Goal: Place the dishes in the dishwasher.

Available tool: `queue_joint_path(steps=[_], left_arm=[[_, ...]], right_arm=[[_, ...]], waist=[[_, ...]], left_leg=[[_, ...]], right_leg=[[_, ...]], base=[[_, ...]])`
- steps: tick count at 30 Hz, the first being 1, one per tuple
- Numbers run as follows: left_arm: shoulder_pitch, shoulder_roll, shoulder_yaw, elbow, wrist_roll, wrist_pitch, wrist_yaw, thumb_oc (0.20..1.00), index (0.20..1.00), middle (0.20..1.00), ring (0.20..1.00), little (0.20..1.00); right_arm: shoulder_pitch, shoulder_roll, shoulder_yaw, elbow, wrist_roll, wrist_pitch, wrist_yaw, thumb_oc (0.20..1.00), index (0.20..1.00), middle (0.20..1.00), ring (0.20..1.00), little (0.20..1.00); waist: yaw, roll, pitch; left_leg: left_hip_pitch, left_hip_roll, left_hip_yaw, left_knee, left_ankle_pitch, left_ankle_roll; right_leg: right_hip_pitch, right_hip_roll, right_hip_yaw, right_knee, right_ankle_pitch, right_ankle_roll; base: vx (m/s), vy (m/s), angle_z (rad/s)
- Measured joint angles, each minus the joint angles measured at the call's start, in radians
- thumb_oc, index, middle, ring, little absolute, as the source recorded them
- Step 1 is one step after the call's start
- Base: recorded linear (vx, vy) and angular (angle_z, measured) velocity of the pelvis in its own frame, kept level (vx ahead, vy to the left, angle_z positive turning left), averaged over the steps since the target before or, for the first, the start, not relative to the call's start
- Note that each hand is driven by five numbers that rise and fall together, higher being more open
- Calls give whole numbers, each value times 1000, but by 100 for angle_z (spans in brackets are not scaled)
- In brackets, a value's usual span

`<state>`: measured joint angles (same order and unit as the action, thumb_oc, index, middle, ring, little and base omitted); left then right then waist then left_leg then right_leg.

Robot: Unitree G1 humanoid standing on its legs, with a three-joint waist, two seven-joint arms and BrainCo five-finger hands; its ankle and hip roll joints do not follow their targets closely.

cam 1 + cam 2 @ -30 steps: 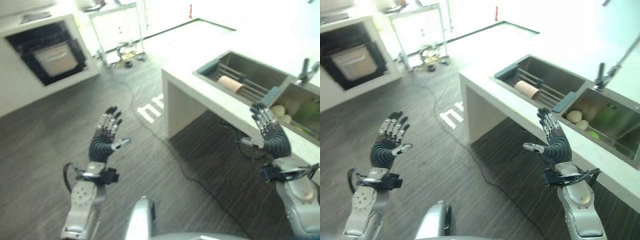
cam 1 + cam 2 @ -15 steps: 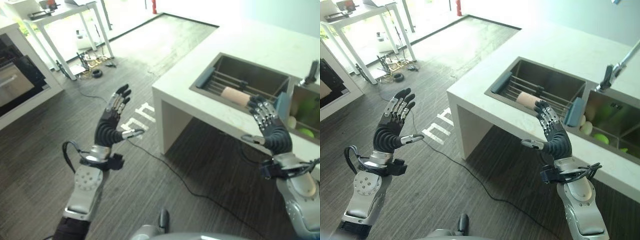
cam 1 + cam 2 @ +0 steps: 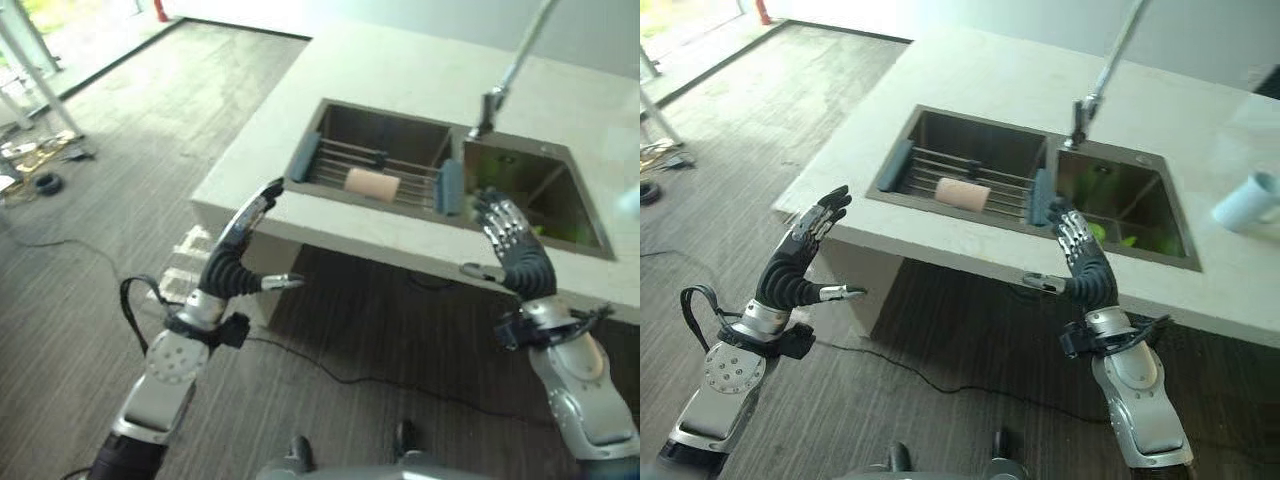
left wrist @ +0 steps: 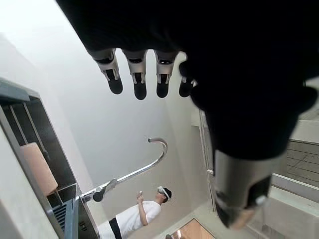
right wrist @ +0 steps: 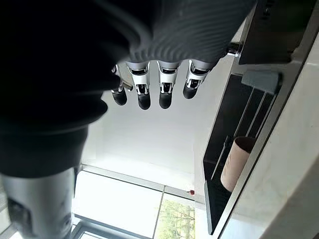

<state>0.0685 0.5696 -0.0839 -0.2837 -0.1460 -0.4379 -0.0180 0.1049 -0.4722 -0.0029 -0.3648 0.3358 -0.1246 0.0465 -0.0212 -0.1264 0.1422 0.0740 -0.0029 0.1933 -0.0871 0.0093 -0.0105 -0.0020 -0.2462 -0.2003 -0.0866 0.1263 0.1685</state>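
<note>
Nothing is loaded yet, as far as I can judge: both hands are empty. The left hand (image 3: pixel 243 262) and the right hand (image 3: pixel 1082 268) hover with fingers spread before the pale stone tabletop (image 3: pixel 970 80), touching nothing. One tan cylindrical cup (image 3: pixel 962 194) lies on its side on the rack in the left basin of the steel double sink (image 3: pixel 940 125). One pale blue mug (image 3: pixel 1246 202) stands on the tabletop, right of the sink. Green items in the right basin are too unclear to count.
</note>
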Motion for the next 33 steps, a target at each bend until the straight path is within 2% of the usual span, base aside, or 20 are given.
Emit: queue_joint_path(steps=[1,2,3,4,6,8,10,12,13,14,16,18,20,22,23,25,26,30,32,33], left_arm=[[56,-101,23,54,-2,-44,-5,1000,1000,1000,1000,1000],[53,-128,2,62,-24,-11,9,1000,1000,1000,1000,1000],[50,-90,-12,38,-25,-7,1,1000,1000,1000,1000,1000],[34,-83,-17,28,-27,-4,-5,1000,1000,1000,1000,1000],[13,-64,-20,-40,-30,-4,-4,1000,1000,1000,1000,1000],[-10,-66,-31,-58,-35,-3,-4,1000,1000,1000,1000,1000],[-13,-69,-36,-57,-71,0,-2,1000,1000,1000,1000,1000],[-13,-70,-34,-68,-72,-7,0,1000,1000,1000,1000,1000],[11,-78,-31,-68,-72,-15,-5,1000,1000,1000,1000,1000],[50,-86,-19,-71,-74,-31,-7,1000,1000,1000,1000,1000],[73,-83,5,-73,-80,-38,-7,1000,1000,1000,1000,1000],[70,-83,4,-71,-91,-39,-6,1000,1000,1000,1000,1000],[44,-81,7,-48,-90,-73,26,1000,1000,1000,1000,1000],[33,-90,7,-51,-90,-111,62,1000,1000,1000,1000,1000],[16,-90,8,-51,-90,-128,70,1000,1000,1000,1000,1000],[-10,-99,8,-47,-88,-134,74,1000,1000,1000,1000,1000],[-45,-99,7,-33,-88,-134,78,1000,1000,1000,1000,1000],[-58,-90,39,-32,-100,-132,45,1000,1000,1000,1000,1000],[-58,-84,61,-38,-115,-130,43,1000,1000,1000,1000,1000],[-57,-66,75,-53,-112,-128,42,1000,1000,1000,1000,1000]], right_arm=[[-19,15,1,110,-1,-48,7,1000,1000,1000,1000,1000],[19,9,-18,110,0,-2,-5,1000,1000,1000,1000,1000],[30,-15,-2,97,-1,9,-4,1000,1000,1000,1000,1000],[28,-37,-4,96,0,8,0,1000,1000,1000,1000,1000],[11,-71,-13,63,1,3,-18,1000,1000,1000,1000,1000],[0,-79,-14,29,1,6,-24,1000,1000,1000,1000,1000],[-22,-76,-18,-6,3,1,-24,1000,1000,1000,1000,1000],[-19,-65,-27,-4,3,5,-23,1000,1000,1000,1000,1000],[-1,-61,-40,-2,1,5,-20,1000,1000,1000,1000,1000],[9,-51,-50,-3,0,6,-22,1000,1000,1000,1000,1000],[3,-36,-44,-11,-2,7,-26,1000,1000,1000,1000,1000],[7,-40,-46,-19,-2,9,-38,1000,1000,1000,1000,1000],[36,-41,-79,-16,-2,11,-39,1000,1000,1000,1000,1000],[24,-59,-88,-17,-2,22,-36,1000,1000,1000,1000,1000],[24,-74,-88,-21,-2,22,-36,1000,1000,1000,1000,1000],[28,-76,-90,-37,-2,22,-36,1000,1000,1000,1000,1000],[35,-45,-89,-41,-1,26,-38,1000,1000,1000,1000,1000],[97,57,-93,-98,-2,22,-42,1000,1000,1000,1000,1000],[98,57,-91,-99,-2,23,-42,1000,1000,1000,1000,1000],[87,54,-89,-99,-2,23,-38,1000,1000,1000,1000,1000]], waist=[[-23,73,3],[-17,102,22],[-24,88,24],[-38,113,21],[-47,167,11],[-46,160,11],[-54,144,11],[-32,103,12],[-27,77,14],[-20,66,14],[-22,74,12],[-32,89,9],[-51,95,12],[-51,107,9],[-54,118,9],[-58,157,8],[-68,129,20],[-42,74,29],[-24,78,30],[-3,77,30]], left_leg=[[-1,57,-73,3,-39,-46],[-7,83,-68,24,-28,-26],[1,79,-67,17,-31,-36],[19,108,-71,2,-40,-46],[41,179,-71,11,-36,-31],[37,205,-66,87,-12,-9],[-9,219,-75,210,60,-39],[-146,224,-81,449,100,-53],[-224,200,-114,600,57,-63],[-263,162,-102,644,-2,-50],[-247,123,-41,408,-29,-32],[-192,109,-46,109,22,-26],[-215,144,-126,117,52,-42],[-209,215,-124,77,73,-70],[-177,209,-124,30,86,-75],[-134,182,-121,11,109,-52],[-110,120,-122,-1,93,-88],[-83,-11,-139,-1,56,15],[-63,-24,-142,-1,34,60],[-58,-23,-125,-1,35,60]], right_leg=[[-123,40,26,201,-84,58],[-169,66,67,244,-119,26],[-178,64,82,184,-98,2],[-166,88,57,190,-68,-52],[-122,178,35,153,-78,-87],[-87,202,27,152,-108,-125],[-39,215,22,125,-135,-167],[-29,207,30,111,-149,-203],[3,197,28,90,-143,-229],[39,193,22,66,-137,-230],[84,210,10,28,-142,-225],[104,228,16,18,-147,-217],[134,221,52,16,-166,-194],[140,198,66,12,-177,-174],[145,168,79,12,-184,-137],[168,152,79,14,-198,-91],[172,91,70,53,-210,-66],[117,-43,49,246,-193,-55],[83,-53,44,274,-214,-37],[48,-50,18,281,-214,-28]], base=[[530,-765,2],[256,-380,-13],[272,-381,4],[280,-371,2],[261,-381,-4],[228,-409,-5],[257,-464,11],[180,-200,7],[170,-39,-7],[235,138,-7],[207,229,-15],[207,412,-13],[177,457,-4],[160,589,-35],[212,724,-41],[117,493,1],[151,483,31],[139,372,36],[72,251,4],[39,145,-21]])
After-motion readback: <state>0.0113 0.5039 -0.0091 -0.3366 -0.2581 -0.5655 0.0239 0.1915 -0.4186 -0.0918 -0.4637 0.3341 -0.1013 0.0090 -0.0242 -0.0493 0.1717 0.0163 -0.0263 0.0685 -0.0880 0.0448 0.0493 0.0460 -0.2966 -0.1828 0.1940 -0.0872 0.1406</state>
